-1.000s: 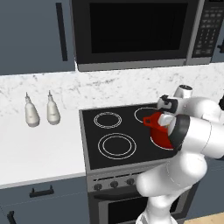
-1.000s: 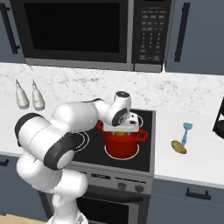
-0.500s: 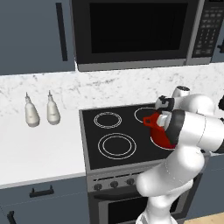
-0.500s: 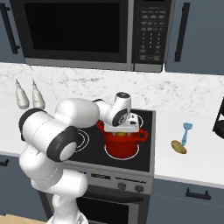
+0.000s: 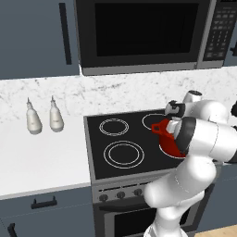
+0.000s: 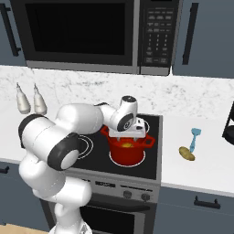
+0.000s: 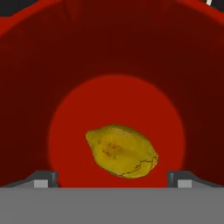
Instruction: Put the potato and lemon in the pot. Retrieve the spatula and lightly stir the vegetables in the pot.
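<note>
The red pot [image 6: 127, 148] stands on the stove's front right burner. The lemon [image 7: 122, 151] lies loose on the pot's red floor, and in the right base view the lemon [image 6: 127, 146] shows as a small yellow spot inside. My gripper [image 6: 129, 135] hangs straight over the pot's mouth, pointing down. In the hand view my gripper [image 7: 113, 181] is open, its tips wide apart on either side of the lemon and not touching it. The potato [image 6: 186, 154] lies on the counter right of the stove. The grey-blue spatula [image 6: 195, 138] lies just behind the potato.
Two pale bottles [image 5: 44, 118] stand on the left counter. The black stove top [image 5: 120, 143] has free burners left of the pot [image 5: 167, 142]. A microwave [image 6: 96, 32] hangs overhead. A dark object [image 6: 228, 123] sits at the far right edge.
The jaws have spread a little wider above the pot. My elbow has shifted slightly; the hand stays over the pot.
</note>
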You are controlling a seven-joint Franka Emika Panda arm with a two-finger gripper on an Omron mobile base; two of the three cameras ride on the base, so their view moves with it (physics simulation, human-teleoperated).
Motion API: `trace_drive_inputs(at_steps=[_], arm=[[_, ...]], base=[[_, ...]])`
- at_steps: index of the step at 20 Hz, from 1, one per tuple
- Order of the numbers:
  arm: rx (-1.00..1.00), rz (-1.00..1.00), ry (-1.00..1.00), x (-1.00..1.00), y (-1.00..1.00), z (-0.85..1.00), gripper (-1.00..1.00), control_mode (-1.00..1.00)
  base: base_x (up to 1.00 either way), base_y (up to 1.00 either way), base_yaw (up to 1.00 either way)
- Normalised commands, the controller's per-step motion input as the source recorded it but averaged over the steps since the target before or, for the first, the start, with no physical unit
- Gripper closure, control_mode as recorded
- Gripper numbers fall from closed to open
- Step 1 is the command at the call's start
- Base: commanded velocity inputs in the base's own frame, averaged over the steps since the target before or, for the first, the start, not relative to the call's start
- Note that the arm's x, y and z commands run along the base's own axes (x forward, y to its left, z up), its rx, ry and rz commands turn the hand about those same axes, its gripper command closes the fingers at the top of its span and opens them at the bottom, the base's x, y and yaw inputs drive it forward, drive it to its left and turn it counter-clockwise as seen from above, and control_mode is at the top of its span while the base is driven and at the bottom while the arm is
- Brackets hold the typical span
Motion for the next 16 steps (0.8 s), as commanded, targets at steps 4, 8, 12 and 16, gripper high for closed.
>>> trace_drive_inputs(at_steps=[4,8,12,16], arm=[[-0.02,0.0,-0.12,-0.43,0.01,0.72,-1.0,-1.0],[0.0,-0.01,-0.03,-0.48,-0.03,0.86,-1.0,-1.0],[0.0,0.0,0.0,-0.6,-0.37,0.61,-1.0,-1.0],[0.0,0.0,0.0,-0.79,-0.58,0.38,-1.0,-1.0]], base=[[0.0,0.0,0.0],[0.0,0.0,0.0],[0.0,0.0,0.0],[0.0,0.0,0.0]])
